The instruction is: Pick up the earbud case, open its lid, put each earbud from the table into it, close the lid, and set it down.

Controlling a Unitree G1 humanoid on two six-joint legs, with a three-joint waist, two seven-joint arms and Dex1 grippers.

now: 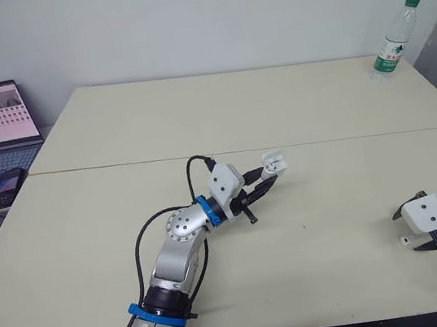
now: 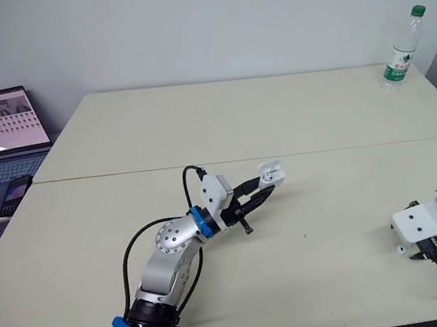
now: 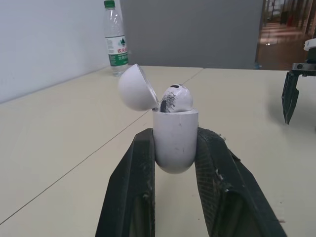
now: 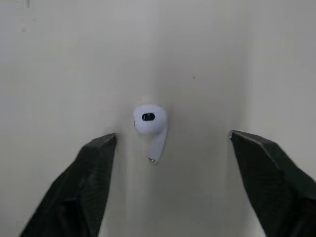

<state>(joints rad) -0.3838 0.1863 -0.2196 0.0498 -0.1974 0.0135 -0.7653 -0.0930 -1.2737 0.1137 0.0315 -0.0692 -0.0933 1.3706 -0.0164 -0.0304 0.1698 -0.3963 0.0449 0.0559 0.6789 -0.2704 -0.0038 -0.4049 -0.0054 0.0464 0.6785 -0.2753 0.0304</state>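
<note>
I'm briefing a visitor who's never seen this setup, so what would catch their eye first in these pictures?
Over the middle of the table, the left gripper clamps the white earbud case, lid flipped open, one earbud seated inside. Near the right edge, the open right gripper hangs over the second earbud lying there.

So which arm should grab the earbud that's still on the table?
Right. The right gripper, open, hangs over the loose earbud, a finger on either side; the left gripper is busy clamping the open earbud case.
</note>
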